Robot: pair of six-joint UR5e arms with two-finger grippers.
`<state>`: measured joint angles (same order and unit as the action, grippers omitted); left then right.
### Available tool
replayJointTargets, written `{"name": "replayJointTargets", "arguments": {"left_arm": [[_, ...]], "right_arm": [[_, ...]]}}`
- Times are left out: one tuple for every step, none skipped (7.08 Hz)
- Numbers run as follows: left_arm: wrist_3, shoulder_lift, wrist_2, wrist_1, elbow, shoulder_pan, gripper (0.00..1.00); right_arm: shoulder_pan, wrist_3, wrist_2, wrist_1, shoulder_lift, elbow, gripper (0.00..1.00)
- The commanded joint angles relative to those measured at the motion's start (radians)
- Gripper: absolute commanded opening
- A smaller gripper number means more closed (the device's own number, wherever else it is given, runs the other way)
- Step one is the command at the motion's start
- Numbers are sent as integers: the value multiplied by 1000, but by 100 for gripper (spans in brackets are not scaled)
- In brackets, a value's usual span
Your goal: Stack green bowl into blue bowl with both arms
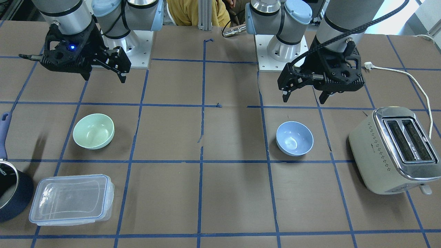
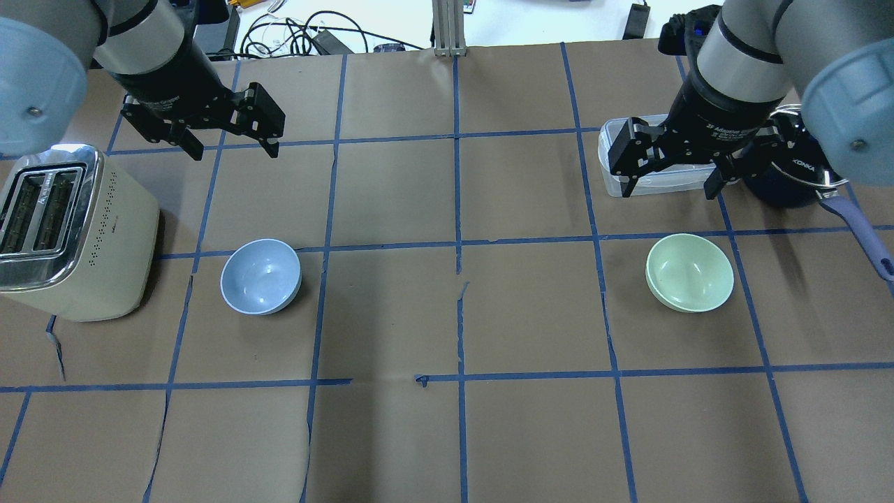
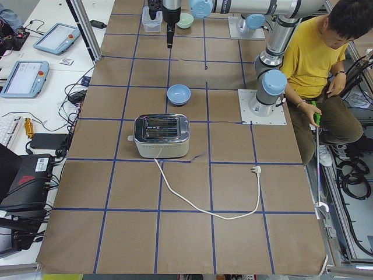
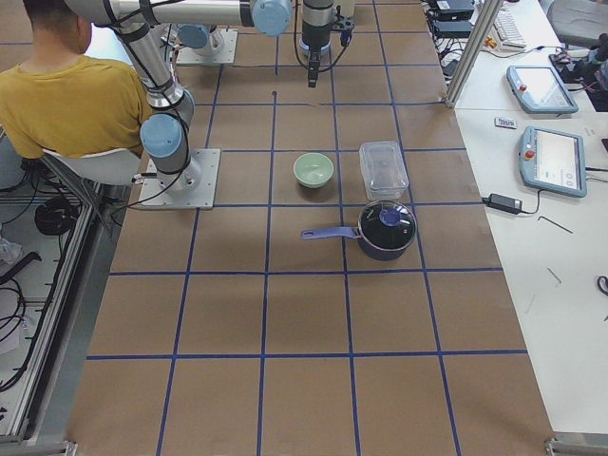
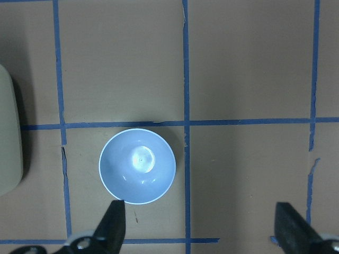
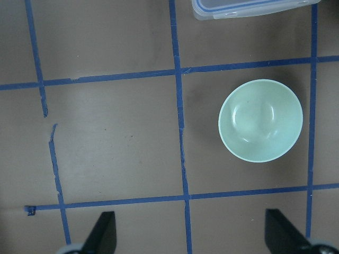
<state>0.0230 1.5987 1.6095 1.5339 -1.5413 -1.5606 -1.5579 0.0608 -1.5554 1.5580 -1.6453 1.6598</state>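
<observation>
The green bowl (image 2: 690, 272) stands upright and empty on the table's right side; it also shows in the front view (image 1: 93, 131) and the right wrist view (image 6: 260, 120). The blue bowl (image 2: 260, 276) stands upright and empty on the left side, also in the front view (image 1: 294, 138) and the left wrist view (image 5: 137, 166). My left gripper (image 2: 231, 144) hangs open and empty high above the table, beyond the blue bowl. My right gripper (image 2: 674, 183) hangs open and empty high above, beyond the green bowl.
A cream toaster (image 2: 66, 230) stands left of the blue bowl, its cord trailing off. A clear plastic container (image 1: 71, 199) and a dark saucepan (image 1: 10, 187) with a blue handle lie past the green bowl. A person in yellow (image 3: 315, 52) sits behind the robot.
</observation>
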Motion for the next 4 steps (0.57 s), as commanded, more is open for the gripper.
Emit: {"name": "replayJointTargets", "arguments": {"left_arm": [[0, 6, 26, -4, 0, -3, 100], [0, 6, 23, -5, 0, -3, 100], [2, 7, 0, -3, -2, 4, 100], [85, 12, -12, -6, -22, 28, 100]], "right_arm": [[-1, -1, 0, 4, 1, 0, 100], [-1, -3, 0, -1, 1, 2, 100], [-1, -3, -18, -1, 4, 5, 100], [4, -3, -25, 19, 8, 6, 100]]}}
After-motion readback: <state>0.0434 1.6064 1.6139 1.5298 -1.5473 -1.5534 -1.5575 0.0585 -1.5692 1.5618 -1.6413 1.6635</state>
